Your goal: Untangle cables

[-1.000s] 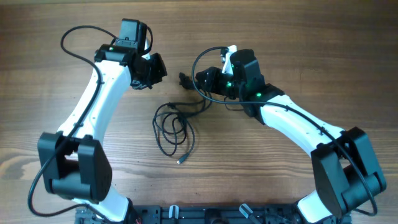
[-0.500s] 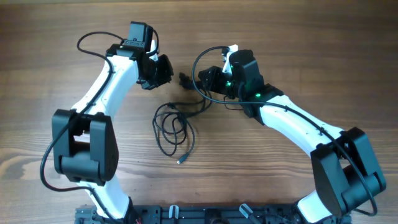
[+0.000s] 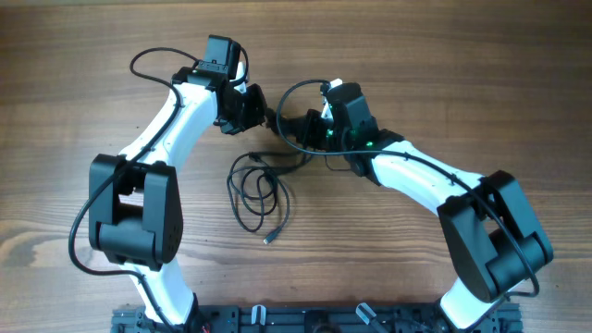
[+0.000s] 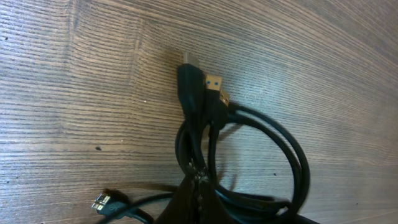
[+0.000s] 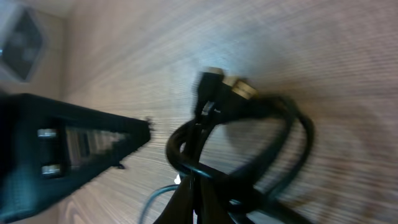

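— Where did we log the cables?
— Centre of frame, loops trailing downward. We noted left gripper and right gripper both shut but empty above the upper bundle.

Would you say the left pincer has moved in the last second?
Yes: the left pincer slid right in the overhead view, toward the unmoved cables.

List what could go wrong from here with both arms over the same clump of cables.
1. The left fingers and right fingers are shut but empty above one clump of cables, close together; once they grip it, pulling apart may tighten the tangle rather than free it.
2. The plugs lie side by side against the loop and could snag.
3. The loose loop may get dragged along.
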You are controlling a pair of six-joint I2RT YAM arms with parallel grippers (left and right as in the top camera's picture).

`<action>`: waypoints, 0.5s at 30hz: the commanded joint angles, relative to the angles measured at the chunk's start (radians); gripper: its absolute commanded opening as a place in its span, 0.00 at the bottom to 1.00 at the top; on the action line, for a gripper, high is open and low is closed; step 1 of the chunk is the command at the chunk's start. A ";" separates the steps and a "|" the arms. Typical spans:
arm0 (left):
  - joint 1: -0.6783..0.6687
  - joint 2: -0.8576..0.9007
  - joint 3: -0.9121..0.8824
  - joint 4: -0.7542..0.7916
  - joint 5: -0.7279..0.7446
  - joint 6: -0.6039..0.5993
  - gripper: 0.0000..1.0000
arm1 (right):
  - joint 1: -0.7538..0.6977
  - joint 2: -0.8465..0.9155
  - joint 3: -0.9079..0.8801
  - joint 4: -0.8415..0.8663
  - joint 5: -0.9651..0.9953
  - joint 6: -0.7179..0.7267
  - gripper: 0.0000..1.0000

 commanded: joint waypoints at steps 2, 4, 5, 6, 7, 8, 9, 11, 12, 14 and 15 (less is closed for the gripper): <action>-0.002 0.013 -0.008 0.006 0.012 -0.006 0.04 | 0.001 0.026 -0.005 -0.049 0.018 0.020 0.05; -0.002 0.013 -0.008 0.007 0.011 -0.006 0.04 | 0.001 0.026 -0.005 -0.055 0.019 0.015 0.06; -0.002 0.013 -0.008 0.006 0.011 -0.006 0.04 | 0.001 0.026 -0.005 -0.056 0.018 0.015 0.06; -0.002 0.013 -0.008 0.007 0.011 -0.006 0.04 | 0.001 0.026 -0.005 -0.056 0.018 0.015 0.07; -0.002 0.013 -0.008 0.007 0.011 -0.006 0.04 | 0.001 0.026 -0.005 -0.056 0.019 0.014 0.07; -0.002 0.013 -0.008 0.007 0.011 -0.006 0.04 | 0.001 0.026 -0.005 -0.056 0.021 0.014 0.08; -0.002 0.013 -0.008 0.007 0.011 -0.006 0.04 | 0.001 0.026 -0.005 -0.056 0.022 0.013 0.08; -0.002 0.013 -0.008 0.007 0.011 -0.006 0.04 | 0.001 0.026 -0.005 -0.058 0.024 0.002 0.08; -0.002 0.013 -0.008 0.007 0.011 -0.006 0.05 | 0.001 0.026 -0.005 -0.063 0.030 -0.010 0.08; -0.002 0.013 -0.008 0.007 0.011 -0.006 0.05 | 0.001 0.026 -0.005 -0.091 0.062 -0.011 0.08; -0.002 0.013 -0.008 0.007 0.011 -0.006 0.06 | 0.002 0.026 -0.005 -0.108 0.079 -0.010 0.08</action>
